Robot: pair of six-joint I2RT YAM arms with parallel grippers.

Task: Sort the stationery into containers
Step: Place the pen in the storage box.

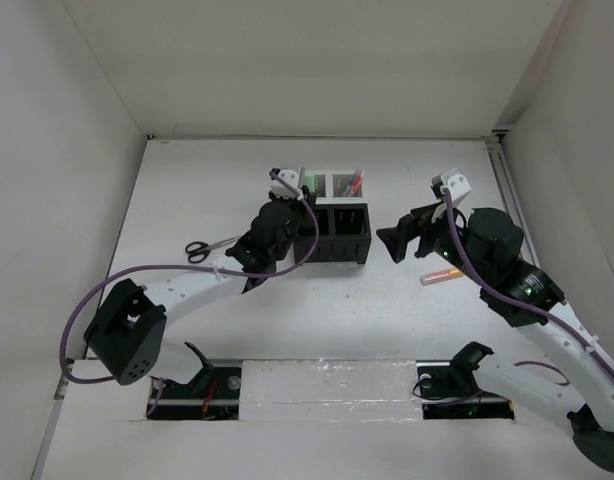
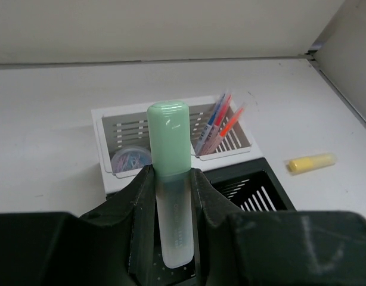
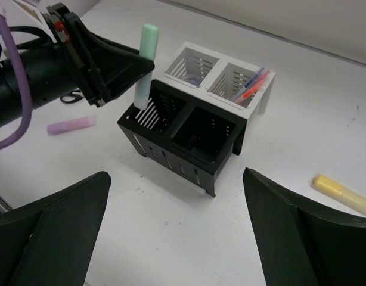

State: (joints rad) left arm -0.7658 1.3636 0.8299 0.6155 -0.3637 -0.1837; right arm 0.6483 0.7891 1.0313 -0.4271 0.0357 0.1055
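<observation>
White tabletop [image 1: 317, 320] lies bare between the arm bases and the bins, with room to swing on both sides before the white side walls [image 1: 47, 200]. On its right part a stubby yellow marker [image 3: 344, 195] lies flat, well apart from the bins and just beside the right gripper [image 3: 176, 185], whose black fingers [image 3: 58, 220] stand spread wide with nothing between them, hovering over open table to the right of the cluster. A lilac-pink stubby marker [image 3: 71, 125] lies flat to the left of the bins, below the left arm. The left gripper [image 2: 171, 196] is clenched on a mint-green-capped marker with a frosted barrel [image 2: 168, 137], held upright, cap up. Its lower end sits at the mouth of the left one of the two black slotted square bins [image 3: 183, 140]; whether it has passed the rim cannot be told. Black-handled scissors [image 1: 199, 249] lie further left on open table. Touching the black pair behind are two white mesh square bins [image 2: 111, 116]: the left holds coloured paper clips [image 2: 128, 159], the right holds thin red-orange and blue pens [image 2: 219, 122] leaning against its far-right corner. Beyond them the table runs bare to the back wall [image 1: 317, 70].
</observation>
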